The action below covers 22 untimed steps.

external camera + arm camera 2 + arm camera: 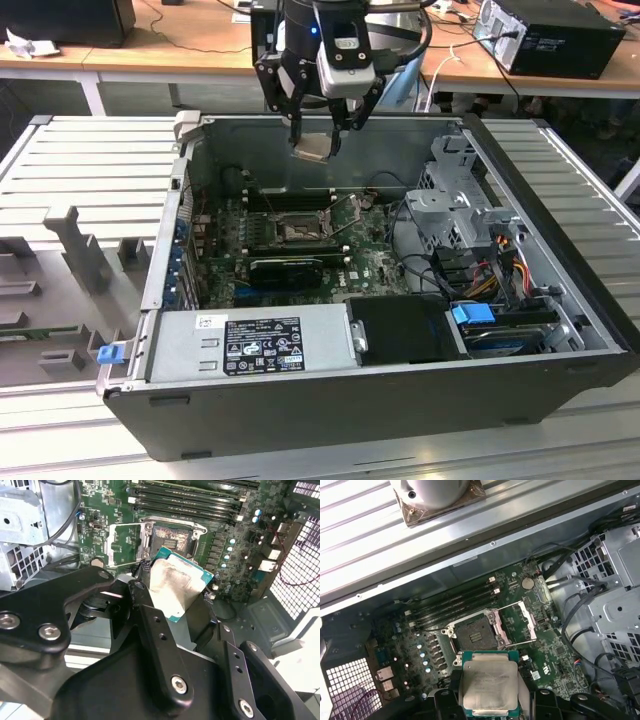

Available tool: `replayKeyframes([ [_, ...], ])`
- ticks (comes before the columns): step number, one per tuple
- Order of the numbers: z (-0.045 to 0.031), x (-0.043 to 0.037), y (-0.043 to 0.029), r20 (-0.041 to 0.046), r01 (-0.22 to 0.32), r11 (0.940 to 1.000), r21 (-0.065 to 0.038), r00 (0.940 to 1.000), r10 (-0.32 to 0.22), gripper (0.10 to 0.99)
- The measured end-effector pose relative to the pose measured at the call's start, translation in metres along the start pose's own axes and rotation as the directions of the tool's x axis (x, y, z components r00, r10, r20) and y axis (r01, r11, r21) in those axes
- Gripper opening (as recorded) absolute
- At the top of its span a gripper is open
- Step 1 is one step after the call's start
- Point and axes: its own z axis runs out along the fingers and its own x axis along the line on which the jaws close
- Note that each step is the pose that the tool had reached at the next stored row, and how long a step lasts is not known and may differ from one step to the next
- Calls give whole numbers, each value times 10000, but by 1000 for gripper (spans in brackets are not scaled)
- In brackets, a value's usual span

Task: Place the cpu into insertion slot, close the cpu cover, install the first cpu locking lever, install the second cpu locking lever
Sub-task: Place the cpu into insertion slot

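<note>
Holding: the gripper (318, 142) has its fingers pinched on the cpu (311, 150), clamping it by the edges.
Whereabouts: the cpu hangs high over the far part of the open computer case (330, 400), well apart from the motherboard (375, 262). Its dull metal top faces the camera in the first wrist view.
Socket: the insertion slot (298, 231) lies dark and uncovered on the board, nearer than the chip.
Lid: the cpu cover (501, 628) is swung open, standing just beside the slot.
</note>
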Motion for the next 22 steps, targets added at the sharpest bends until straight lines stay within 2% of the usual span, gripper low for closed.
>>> replayKeyframes([
  [11, 0, 0, 0, 46, -519, 9987, -12, 9986, 519, 525],
  [18, 1, 0, 0, 79, -889, 9960, -21, 9960, 889, 525],
  [22, 2, 0, -1, 108, -1218, 9926, -30, 9925, 1218, 525],
])
